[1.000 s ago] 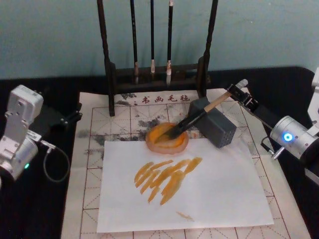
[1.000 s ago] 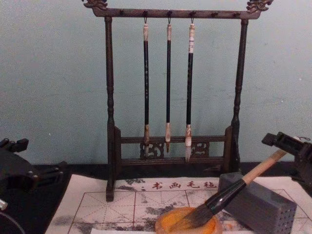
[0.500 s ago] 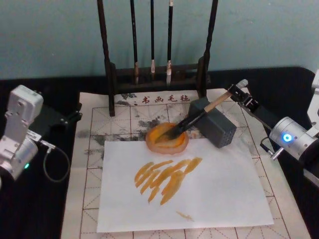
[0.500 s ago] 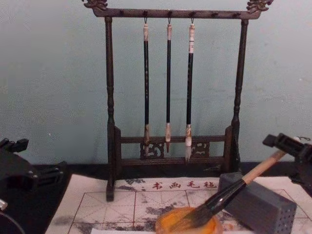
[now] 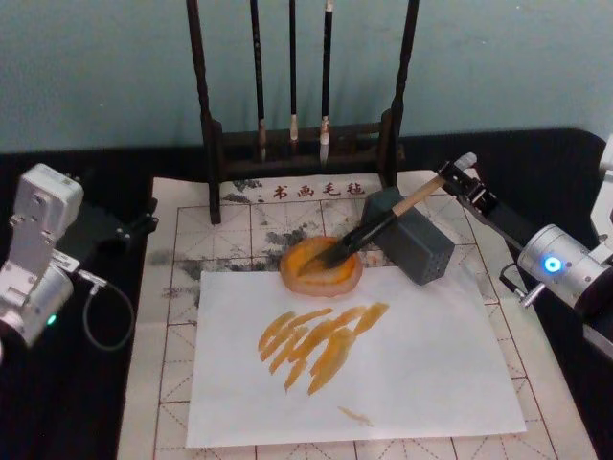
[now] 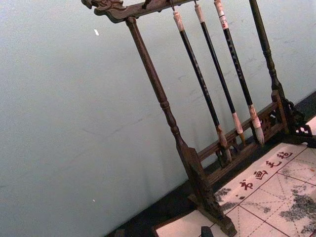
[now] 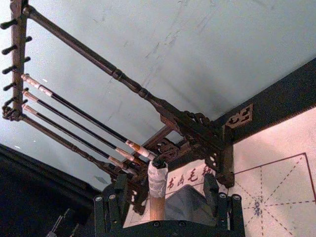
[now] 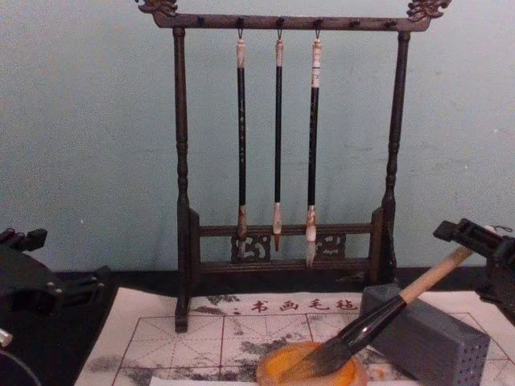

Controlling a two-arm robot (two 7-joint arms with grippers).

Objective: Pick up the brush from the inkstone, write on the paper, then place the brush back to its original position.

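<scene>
Brush (image 5: 378, 225) bristles in inkstone (image 5: 300, 266); right gripper (image 7: 164, 185) spread around handle end; left gripper (image 5: 142, 222) parked, state unclear.

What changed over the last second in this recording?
Nothing visibly changed. The large pale-handled calligraphy brush still lies with bristles in the round orange inkstone, handle on the grey block; the right gripper stays open around its end cap; the left gripper stays parked at left.

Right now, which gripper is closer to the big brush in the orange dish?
The right. The right gripper sits open around the white end cap of the brush. The left gripper is parked far off at the left side of the table.
</scene>
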